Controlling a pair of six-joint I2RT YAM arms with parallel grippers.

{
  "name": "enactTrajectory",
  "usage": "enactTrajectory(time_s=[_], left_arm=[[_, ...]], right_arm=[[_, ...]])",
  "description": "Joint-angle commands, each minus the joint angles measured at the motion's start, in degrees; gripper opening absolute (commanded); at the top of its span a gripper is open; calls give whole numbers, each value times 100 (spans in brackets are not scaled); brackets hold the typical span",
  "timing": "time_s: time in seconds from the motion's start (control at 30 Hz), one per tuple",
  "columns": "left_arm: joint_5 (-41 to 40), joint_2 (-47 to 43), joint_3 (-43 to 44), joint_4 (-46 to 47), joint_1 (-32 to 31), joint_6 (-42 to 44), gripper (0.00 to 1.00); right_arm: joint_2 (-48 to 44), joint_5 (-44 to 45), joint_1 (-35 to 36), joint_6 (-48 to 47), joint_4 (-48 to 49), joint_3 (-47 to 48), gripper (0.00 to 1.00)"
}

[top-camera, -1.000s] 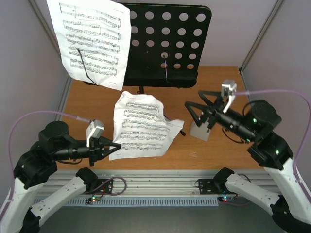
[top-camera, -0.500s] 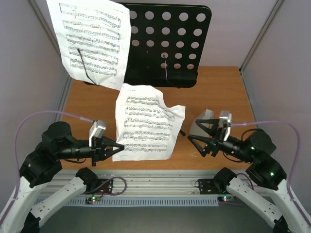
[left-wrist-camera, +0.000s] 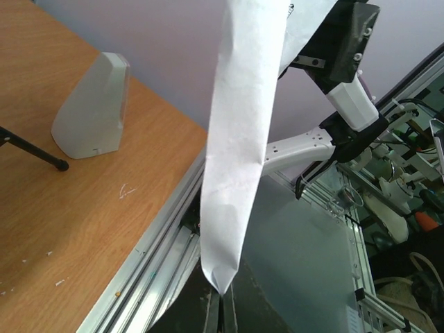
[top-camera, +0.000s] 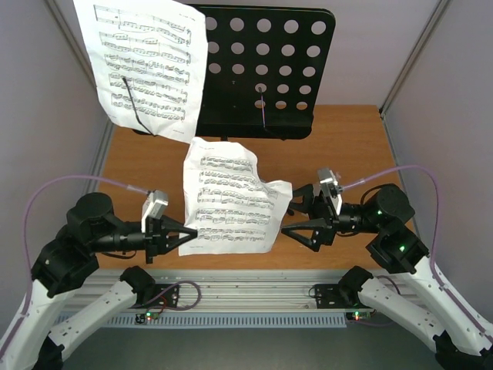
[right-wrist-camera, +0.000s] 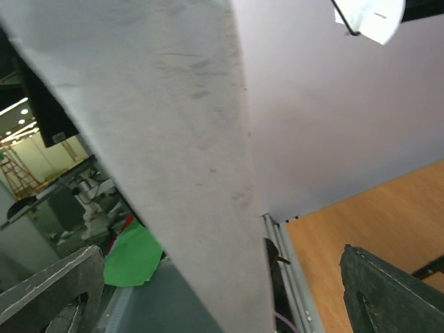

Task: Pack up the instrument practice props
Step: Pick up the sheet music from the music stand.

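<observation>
- Plainly, our left claw [top-camera: 191, 230] is clamped tight on the lower left edge of the crumpled sheet of music [top-camera: 231, 202]. It holds the sheet up off the bench [top-camera: 150, 176], printed face toward the overhead camera.
- From the left wrist we see that sheet nearly edge-on, rising from the closed fingertips at the bottom of the view.
- Our right claw [top-camera: 291, 216] stands wide with nothing gripped. It points left, and its tips are just beside the right edge of the crumpled sheet of music. We cannot tell whether they touch the paper.
- In the right wrist view a pale, scuffed surface fills the space between the spread fingers [right-wrist-camera: 392, 291]. That surface is the underside of the crumpled sheet of music.
- The white metronome [left-wrist-camera: 90, 111] stands upright on the bench, near the front edge and apart from the held sheet. From above, our right arm hides it.
- A black tripod leg [left-wrist-camera: 31, 149] with a rounded foot rests on the bench just beside the metronome.
- The black music stand [top-camera: 262, 69] is at the back of the bench, its round-holed desk facing us.
- A second sheet of music [top-camera: 146, 65] hangs at the left side of that desk, overlapping its left edge.
</observation>
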Motion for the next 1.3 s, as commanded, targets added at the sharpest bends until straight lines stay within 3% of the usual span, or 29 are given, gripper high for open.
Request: enactTrajectory(time_s=[0.0,0.2,0.33,0.47,0.63,0.77,0.9,1.27], left_arm=[[59,168,-27,395,27,-28,0],[177,208,-158,668,29,-96,0],[135,197,-150,595,26,-84,0],[-128,176,-73,289,27,39,1],[-84,174,-193,386,28,-2,0],[44,174,-260,573,31,-47,0],[77,140,-309,684,27,-108,0],[287,106,-386,867,26,-158,1]], right_arm=[[-23,-279,65,9,284,20,93],[193,244,111,-142,29,116,84],[235,969,150,-394,-198,139,64],[-3,1765,151,-455,-379,18,31],[-99,1800,156,-398,-392,-48,11],[26,1667,152,-382,-479,14,16],[202,1493,150,-310,-409,45,35],[841,1737,188,-82,78,-38,36]])
